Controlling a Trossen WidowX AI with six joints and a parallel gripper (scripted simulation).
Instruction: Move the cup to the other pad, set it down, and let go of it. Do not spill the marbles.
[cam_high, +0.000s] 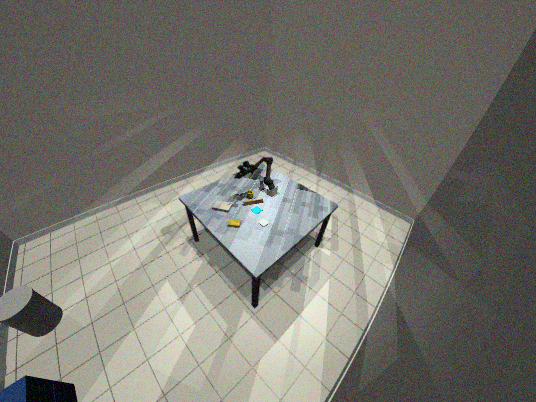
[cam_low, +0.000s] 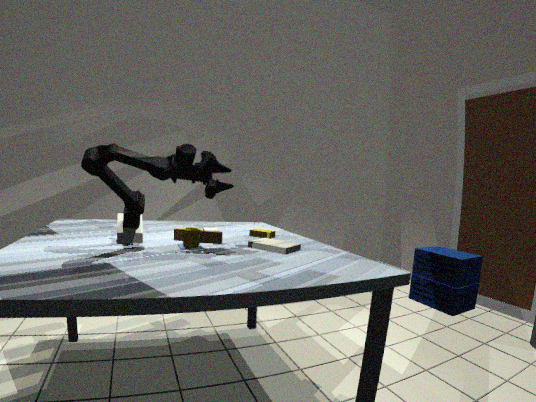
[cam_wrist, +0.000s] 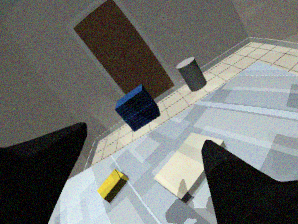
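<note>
The small yellow cup (cam_high: 250, 194) (cam_low: 191, 237) stands upright on the table, close to the arm's base. A light blue pad (cam_low: 183, 247) shows at its foot in the exterior view. A cyan pad (cam_high: 256, 210) lies across the brown bar from the cup, and a small white square (cam_high: 263, 223) lies beyond it. Marbles inside the cup are too small to make out. My gripper (cam_high: 238, 175) (cam_low: 232, 178) (cam_wrist: 146, 138) is wide open and empty, high above the table and off to one side of the cup. The cup is not in the wrist view.
A brown bar (cam_high: 254, 202) (cam_low: 211, 237) lies between the cup and the cyan pad. A cream slab (cam_high: 222, 206) (cam_low: 277, 245) (cam_wrist: 181, 162) and a yellow block (cam_high: 234, 223) (cam_low: 262, 233) (cam_wrist: 113, 185) lie farther out. A blue box (cam_low: 445, 280) (cam_wrist: 137, 108) stands on the floor.
</note>
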